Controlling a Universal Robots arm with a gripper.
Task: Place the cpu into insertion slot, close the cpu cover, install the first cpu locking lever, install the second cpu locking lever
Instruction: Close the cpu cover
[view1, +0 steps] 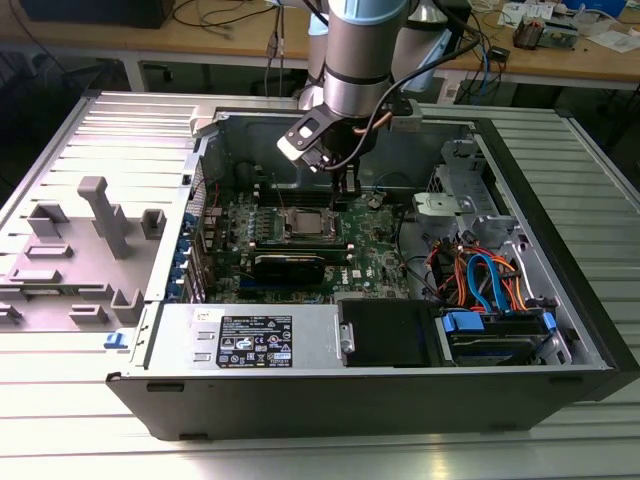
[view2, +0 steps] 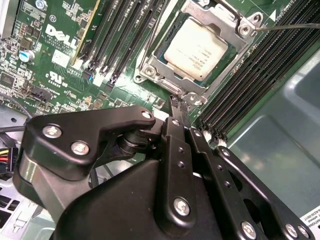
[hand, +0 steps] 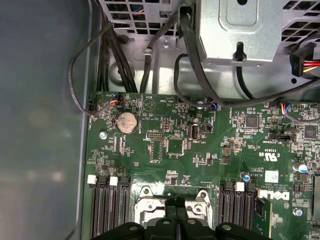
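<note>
Cpu (view1: 303, 222) centre frame in exterior view, seated in slot (view2: 145, 70) under shut cover (view2: 227, 21). End effector (view2: 178, 106) pressed together at slot edge. Likely light, stiff, fragile; grip opposite edges.

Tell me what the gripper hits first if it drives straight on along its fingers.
Likely the near rim of the thin silvery square metal cpu cover framing the dull silver-grey cpu. The black gripper points at that rim; depth is unclear.
</note>
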